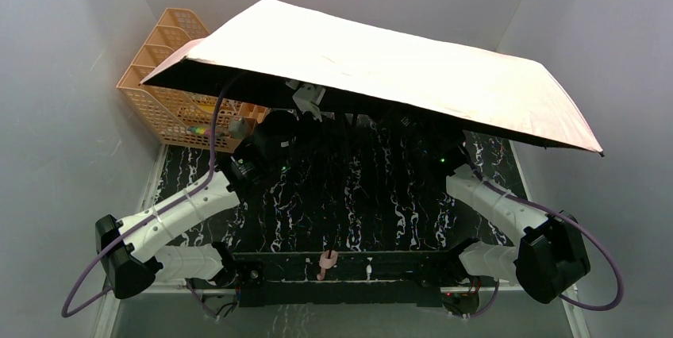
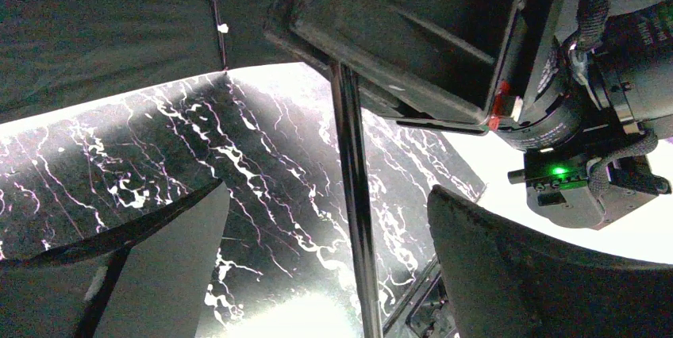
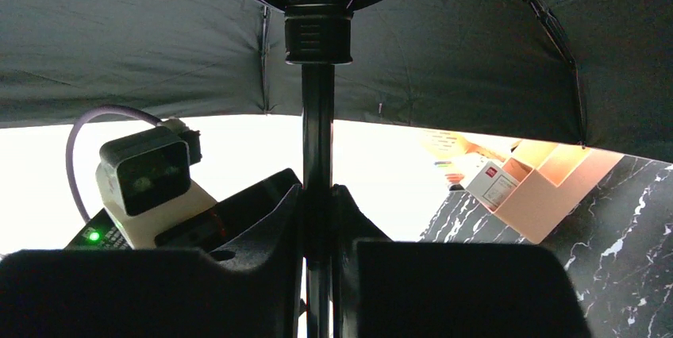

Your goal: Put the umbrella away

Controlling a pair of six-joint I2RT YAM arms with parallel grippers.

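**Open umbrella carried on a single grip**

The right jaws are seen closed on the thin black metal shaft (image 3: 317,147) of the compact folding umbrella (image 1: 381,68), just below the black ribbed runner hub (image 3: 317,32) from which the ribs spread. The left jaws are spread wide, with the same shaft passing between them. No contact with either finger can be made out in the left wrist view.

The canopy (image 1: 476,84), pale pink outside and black inside, is fully opened and tilted. It is held above the black white-veined marbled surface (image 1: 357,195), most of whose far half is covered by it. The small pale handle with loop (image 1: 326,262) is found at six o'clock, near the arm bases; whether it rests on anything cannot be told. An orange plastic lattice basket (image 1: 163,76) stands at ten o'clock, with one canopy corner just above it.

Several risks are judged from this:

- A wide, tilted canopy is borne by one pinch on a smooth, narrow shaft, so it could twist or slide down within the grip.
- The ten o'clock corner could be snagged on the basket, and the three o'clock edge could be brushed against the wall, if the umbrella is swung.
- If the left jaws are closed off the runner, the canopy may not be collapsed, and a rib could be caught or bent.
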